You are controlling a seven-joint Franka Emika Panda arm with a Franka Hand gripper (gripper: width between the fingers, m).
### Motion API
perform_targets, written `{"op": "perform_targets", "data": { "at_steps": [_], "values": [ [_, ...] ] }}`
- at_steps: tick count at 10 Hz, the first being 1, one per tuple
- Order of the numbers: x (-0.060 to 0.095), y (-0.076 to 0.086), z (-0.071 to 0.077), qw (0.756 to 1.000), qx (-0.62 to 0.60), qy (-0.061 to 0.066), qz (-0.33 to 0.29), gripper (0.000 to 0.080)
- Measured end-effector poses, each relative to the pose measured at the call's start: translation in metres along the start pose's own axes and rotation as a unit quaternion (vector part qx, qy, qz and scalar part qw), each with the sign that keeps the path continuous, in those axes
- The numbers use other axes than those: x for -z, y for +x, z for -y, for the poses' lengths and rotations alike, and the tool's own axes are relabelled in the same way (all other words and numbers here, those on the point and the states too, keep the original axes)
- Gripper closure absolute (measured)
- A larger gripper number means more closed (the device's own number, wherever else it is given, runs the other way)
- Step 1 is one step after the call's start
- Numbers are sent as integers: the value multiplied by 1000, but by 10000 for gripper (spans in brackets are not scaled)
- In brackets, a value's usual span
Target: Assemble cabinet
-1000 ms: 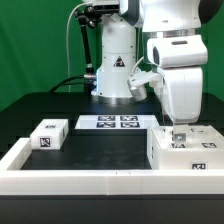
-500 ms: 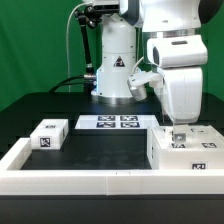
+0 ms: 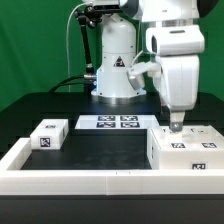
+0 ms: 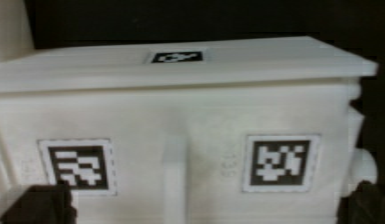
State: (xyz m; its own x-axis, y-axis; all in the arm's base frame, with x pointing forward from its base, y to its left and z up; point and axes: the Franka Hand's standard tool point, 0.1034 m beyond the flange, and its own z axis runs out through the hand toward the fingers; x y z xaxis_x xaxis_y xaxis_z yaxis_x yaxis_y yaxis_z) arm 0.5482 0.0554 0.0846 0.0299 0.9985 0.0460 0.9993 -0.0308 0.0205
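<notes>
The jaws hang just above the top of the cabinet body [image 3: 185,152], spread apart and gripping nothing. In the wrist view their dark fingertips [image 4: 38,207] stand wide of each other, with the body's tagged face beyond them. In the exterior view the cabinet body sits at four o'clock on the black desk [image 3: 100,150]. A small tagged block [image 3: 48,135] lies at eight o'clock and the marker board [image 3: 112,122] at twelve, its right end close by the cabinet body.

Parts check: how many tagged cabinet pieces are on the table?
2. One small block at the exterior view's left; the large cabinet body at its right, under the hand. Others may be hidden behind it.
</notes>
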Motion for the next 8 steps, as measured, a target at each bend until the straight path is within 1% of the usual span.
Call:
{"op": "perform_targets", "data": {
  "at_steps": [2, 3, 7, 8],
  "values": [
    [4, 0, 25, 1000, -22, 3, 6, 3],
    [4, 0, 35, 1000, -25, -1, 6, 3],
    [1, 0, 36, 999, -39, 1, 6, 3],
    [1, 0, 36, 997, -82, 1, 5, 3]
  ]
}}
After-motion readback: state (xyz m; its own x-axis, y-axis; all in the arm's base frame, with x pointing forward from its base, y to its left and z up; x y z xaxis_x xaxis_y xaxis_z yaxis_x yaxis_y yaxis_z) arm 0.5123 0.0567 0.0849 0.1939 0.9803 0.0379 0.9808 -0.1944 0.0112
